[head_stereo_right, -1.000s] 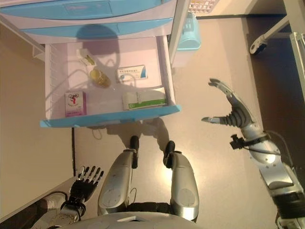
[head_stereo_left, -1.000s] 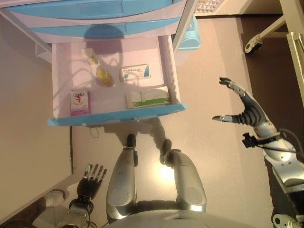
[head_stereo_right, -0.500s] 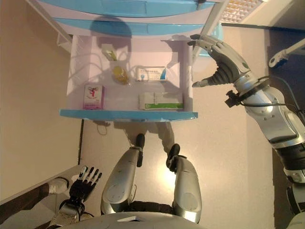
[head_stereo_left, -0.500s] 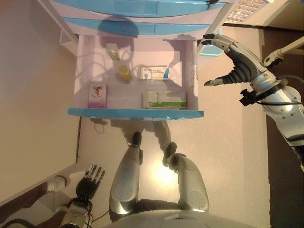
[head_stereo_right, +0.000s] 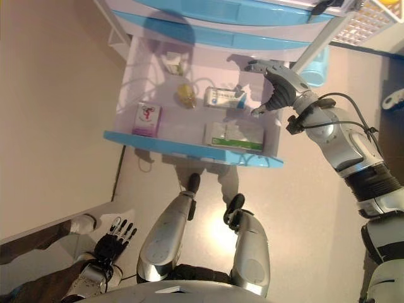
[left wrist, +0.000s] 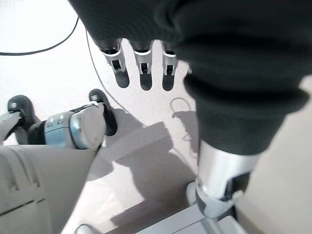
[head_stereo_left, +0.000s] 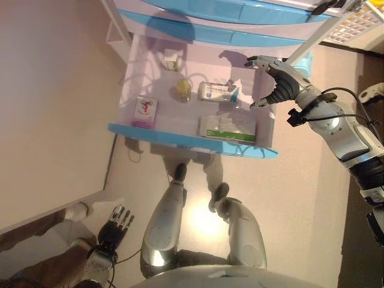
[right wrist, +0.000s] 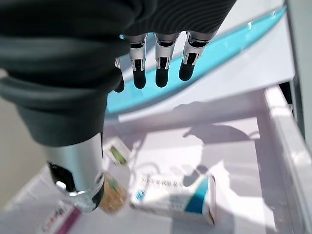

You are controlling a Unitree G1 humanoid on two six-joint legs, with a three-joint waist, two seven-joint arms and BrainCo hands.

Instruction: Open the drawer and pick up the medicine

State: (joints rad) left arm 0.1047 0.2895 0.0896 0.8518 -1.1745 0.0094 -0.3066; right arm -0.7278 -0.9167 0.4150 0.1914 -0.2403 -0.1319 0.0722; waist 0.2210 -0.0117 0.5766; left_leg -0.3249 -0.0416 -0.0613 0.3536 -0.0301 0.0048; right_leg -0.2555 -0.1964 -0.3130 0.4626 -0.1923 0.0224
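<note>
The lowest drawer (head_stereo_left: 192, 141) of a white and blue cabinet stands pulled out. Inside lie a white-and-blue medicine box (head_stereo_left: 217, 92), a green-and-white box (head_stereo_left: 227, 128), a pink box (head_stereo_left: 144, 112), a small yellow bottle (head_stereo_left: 182, 91) and a small white packet (head_stereo_left: 171, 60). My right hand (head_stereo_left: 281, 81) hovers open over the drawer's right side, just right of the white-and-blue box (right wrist: 175, 197), holding nothing. Its fingers (right wrist: 161, 63) are spread and only slightly bent. My left hand (head_stereo_left: 114, 225) hangs low at the lower left, open and empty.
Two shut blue-fronted drawers (head_stereo_left: 228, 12) sit above the open one. A light-blue bin (head_stereo_left: 305, 60) stands on the floor right of the cabinet. A white basket (head_stereo_left: 360, 21) and a caster wheel (head_stereo_left: 369, 96) are at the far right. A wall runs along the left.
My right hand has swung from out over the floor at the right to above the drawer's right side. The camera has shifted. The drawer's contents have not moved.
</note>
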